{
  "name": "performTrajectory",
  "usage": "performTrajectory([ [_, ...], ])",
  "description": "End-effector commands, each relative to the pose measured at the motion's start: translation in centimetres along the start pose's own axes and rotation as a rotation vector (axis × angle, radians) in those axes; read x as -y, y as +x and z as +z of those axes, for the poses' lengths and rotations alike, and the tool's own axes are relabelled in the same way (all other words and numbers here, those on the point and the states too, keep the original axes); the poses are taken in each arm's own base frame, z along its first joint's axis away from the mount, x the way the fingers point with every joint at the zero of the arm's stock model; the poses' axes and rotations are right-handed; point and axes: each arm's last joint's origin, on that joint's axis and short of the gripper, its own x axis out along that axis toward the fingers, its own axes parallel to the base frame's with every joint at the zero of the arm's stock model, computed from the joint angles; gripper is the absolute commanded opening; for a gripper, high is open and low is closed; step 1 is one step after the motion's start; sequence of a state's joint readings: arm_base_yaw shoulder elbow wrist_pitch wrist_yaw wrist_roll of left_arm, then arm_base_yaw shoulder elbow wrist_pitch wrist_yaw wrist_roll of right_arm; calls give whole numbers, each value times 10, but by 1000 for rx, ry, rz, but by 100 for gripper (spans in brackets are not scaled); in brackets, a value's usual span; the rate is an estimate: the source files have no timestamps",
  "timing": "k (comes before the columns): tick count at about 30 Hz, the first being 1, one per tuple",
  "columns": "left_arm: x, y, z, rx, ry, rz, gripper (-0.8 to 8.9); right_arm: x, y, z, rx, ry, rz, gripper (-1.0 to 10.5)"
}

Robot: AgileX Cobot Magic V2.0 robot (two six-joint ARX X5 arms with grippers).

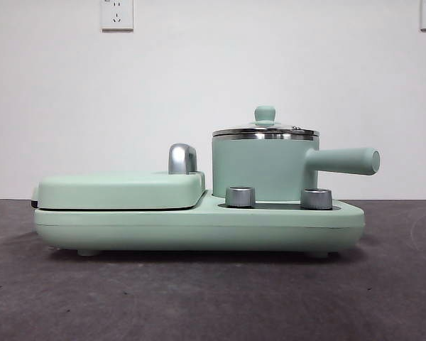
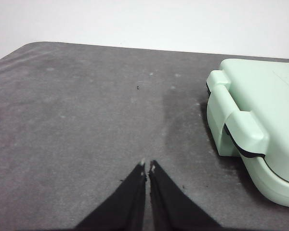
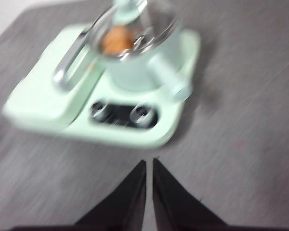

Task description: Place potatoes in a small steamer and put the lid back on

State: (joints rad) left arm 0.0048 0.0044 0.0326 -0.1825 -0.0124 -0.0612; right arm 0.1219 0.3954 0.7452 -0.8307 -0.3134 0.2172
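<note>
Right wrist view, blurred: the right claw hangs above the bare worktop with its jaws pressed together, gripping nothing, clear of the mint-green cooker base. Beyond it the small steamer sits on that base, the glass lid on its rim and the orange-brown potato showing inside through the glass. Left claw — also closed and empty — hovers over the worktop beside the griddle cover. Front view shows the lid's knob upright and two dials just below the pot.
</note>
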Motion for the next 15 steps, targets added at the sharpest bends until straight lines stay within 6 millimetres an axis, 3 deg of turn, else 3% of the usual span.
performTrajectory([
  [1,-1,2,-6,-21,16,6,19,12,12,-10,130,-4,-32,19],
  [7,-1,2,-6,-21,16,6,19,38,34,-41,330,-74,-198,19],
  [15,-1,2,-6,-21,16,6,19,58,54,-74,314,-172,-347,19],
])
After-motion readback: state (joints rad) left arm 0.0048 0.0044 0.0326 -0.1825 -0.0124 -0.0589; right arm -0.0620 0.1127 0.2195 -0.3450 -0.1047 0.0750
